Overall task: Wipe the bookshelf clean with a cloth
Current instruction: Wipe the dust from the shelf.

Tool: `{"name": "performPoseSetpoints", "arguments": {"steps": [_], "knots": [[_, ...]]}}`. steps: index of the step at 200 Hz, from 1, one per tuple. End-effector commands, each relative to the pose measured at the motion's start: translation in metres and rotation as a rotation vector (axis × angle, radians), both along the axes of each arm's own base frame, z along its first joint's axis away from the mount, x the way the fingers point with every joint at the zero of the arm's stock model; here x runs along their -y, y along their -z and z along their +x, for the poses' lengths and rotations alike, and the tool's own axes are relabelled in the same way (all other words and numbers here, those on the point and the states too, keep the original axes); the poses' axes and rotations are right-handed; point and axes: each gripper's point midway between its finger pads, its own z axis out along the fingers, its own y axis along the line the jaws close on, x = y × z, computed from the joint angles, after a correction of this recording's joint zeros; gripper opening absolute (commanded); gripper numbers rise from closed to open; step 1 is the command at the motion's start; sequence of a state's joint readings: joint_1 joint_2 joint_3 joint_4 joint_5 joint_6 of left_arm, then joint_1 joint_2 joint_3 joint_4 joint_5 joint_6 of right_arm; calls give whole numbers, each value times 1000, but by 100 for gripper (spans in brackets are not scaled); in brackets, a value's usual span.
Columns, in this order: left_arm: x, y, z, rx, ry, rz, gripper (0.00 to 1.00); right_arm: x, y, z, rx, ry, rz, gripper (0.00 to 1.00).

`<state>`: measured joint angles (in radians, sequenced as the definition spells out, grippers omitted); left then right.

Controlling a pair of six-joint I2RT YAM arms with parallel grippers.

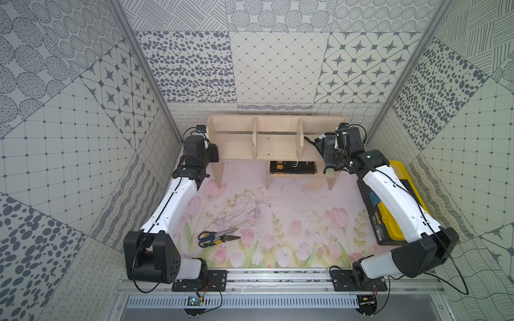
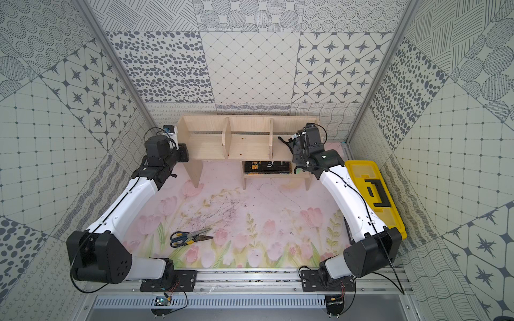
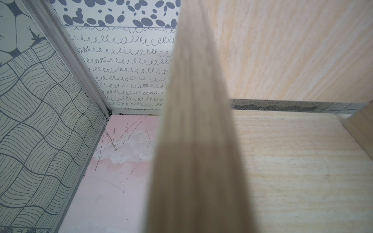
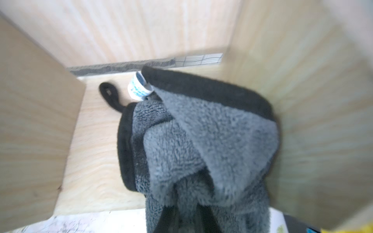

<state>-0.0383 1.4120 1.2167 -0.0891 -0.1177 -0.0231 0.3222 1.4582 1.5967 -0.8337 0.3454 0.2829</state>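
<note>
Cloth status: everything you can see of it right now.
The cloth is fluffy dark grey microfibre with a black trimmed edge, a black hanging loop and a small white-and-blue tag. It is bunched and folded, not spread flat, gathered in the shut right claw. It lies on the floor of the bookshelf's right end bay, close to the end panel. A sliver of green shows at its lower end in a top view.

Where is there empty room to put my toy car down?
The flowery mat is bare in the middle, between the scissors and the yellow toolbox. In the bookshelf, the middle bay between the two dividers is bare too. The right bay is crowded: the right hand holds the cloth there. The left hand grips its left end.
</note>
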Motion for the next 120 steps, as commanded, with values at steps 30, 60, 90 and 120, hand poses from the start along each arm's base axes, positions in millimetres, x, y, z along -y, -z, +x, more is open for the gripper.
{"name": "performPoseSetpoints", "arguments": {"steps": [30,60,90,120], "knots": [[16,-7,2,41,-20,-166,0,28,-100,23,225,118,-84,0],[16,-9,1,44,-18,-165,0,42,-104,47,199,170,-64,0],[18,-9,2,44,-10,-175,0,41,-93,51,151,170,-60,0],[19,-8,2,39,-10,-178,0,39,-70,32,102,150,-35,0]]}}
